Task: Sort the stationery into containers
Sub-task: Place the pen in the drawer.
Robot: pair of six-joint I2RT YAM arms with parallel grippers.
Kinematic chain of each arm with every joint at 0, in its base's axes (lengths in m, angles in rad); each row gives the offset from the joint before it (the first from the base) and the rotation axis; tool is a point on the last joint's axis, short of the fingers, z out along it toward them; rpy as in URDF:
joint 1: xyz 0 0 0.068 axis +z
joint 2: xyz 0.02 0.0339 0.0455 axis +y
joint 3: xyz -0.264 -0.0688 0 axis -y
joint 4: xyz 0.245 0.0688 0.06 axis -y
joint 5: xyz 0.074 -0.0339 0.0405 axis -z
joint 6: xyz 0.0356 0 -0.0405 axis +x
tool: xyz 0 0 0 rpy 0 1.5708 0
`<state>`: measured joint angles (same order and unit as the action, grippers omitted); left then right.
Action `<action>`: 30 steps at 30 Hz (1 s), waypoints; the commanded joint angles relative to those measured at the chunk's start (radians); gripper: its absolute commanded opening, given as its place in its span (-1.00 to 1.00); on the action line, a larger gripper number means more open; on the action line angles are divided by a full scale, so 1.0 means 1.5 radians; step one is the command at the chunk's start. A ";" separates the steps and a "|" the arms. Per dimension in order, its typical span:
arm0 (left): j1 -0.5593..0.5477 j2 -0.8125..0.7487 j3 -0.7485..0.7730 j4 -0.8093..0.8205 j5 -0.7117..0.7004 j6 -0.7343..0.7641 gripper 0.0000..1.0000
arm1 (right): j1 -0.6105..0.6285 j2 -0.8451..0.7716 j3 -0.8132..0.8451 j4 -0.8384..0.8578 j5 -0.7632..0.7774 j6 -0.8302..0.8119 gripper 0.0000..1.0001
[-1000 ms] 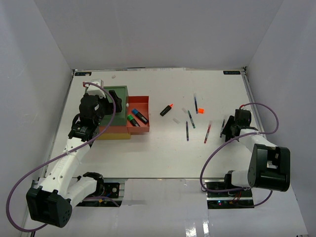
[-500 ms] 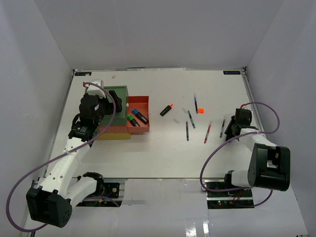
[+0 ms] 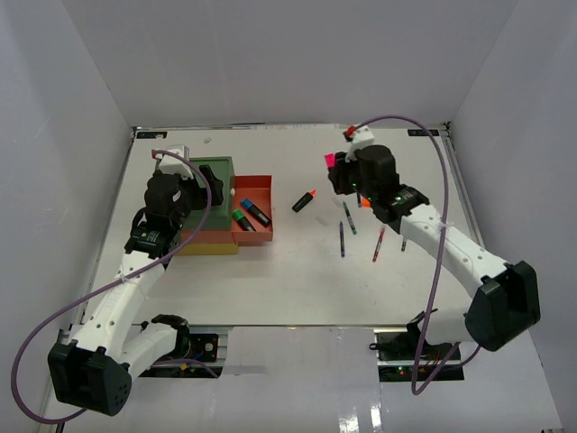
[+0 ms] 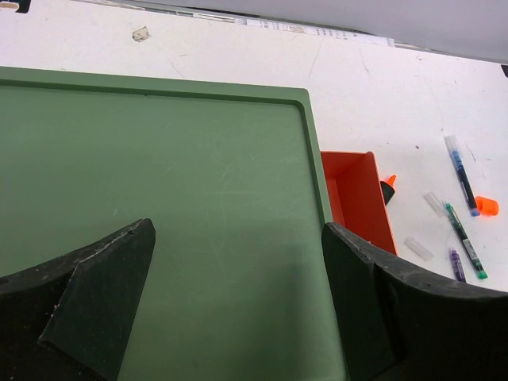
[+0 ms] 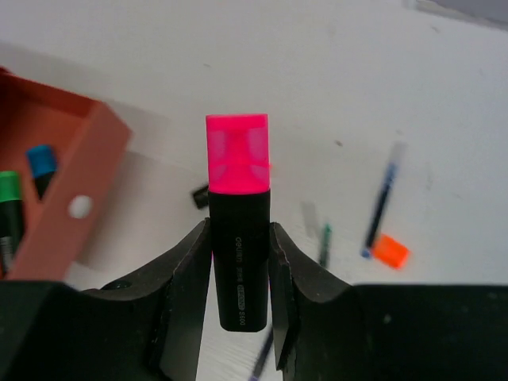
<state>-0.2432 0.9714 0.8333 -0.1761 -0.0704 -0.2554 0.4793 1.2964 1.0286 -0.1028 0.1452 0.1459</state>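
From above, the left fingers (image 3: 176,188) hang over the green top tier of the drawer stack (image 3: 209,173), while the right fingers (image 3: 343,173) carry a pink-capped highlighter (image 3: 330,161) above the counter (image 3: 288,280), between the open red-orange drawer (image 3: 255,184) and the scattered pens (image 3: 343,239). The left wrist view shows its fingers (image 4: 103,294) spread wide, gripping nothing, over the plain green top. The right wrist view shows its fingers (image 5: 186,286) clenched on the highlighter's black barrel, pink cap outward; the white lettering there is too small to read.
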 commanded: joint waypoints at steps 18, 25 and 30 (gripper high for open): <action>0.000 0.007 -0.004 -0.069 0.013 -0.014 0.93 | 0.271 0.373 0.355 0.070 -0.089 0.015 -0.12; 0.000 0.004 -0.004 -0.069 0.013 -0.013 0.93 | 0.268 0.329 0.328 0.070 -0.048 -0.011 0.32; 0.000 0.002 -0.004 -0.068 0.014 -0.012 0.93 | 0.265 0.269 0.295 0.070 -0.011 -0.026 0.51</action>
<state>-0.2436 0.9714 0.8333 -0.1761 -0.0711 -0.2546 0.8837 1.8034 1.4876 -0.0429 0.0731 0.1299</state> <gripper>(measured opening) 0.965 0.742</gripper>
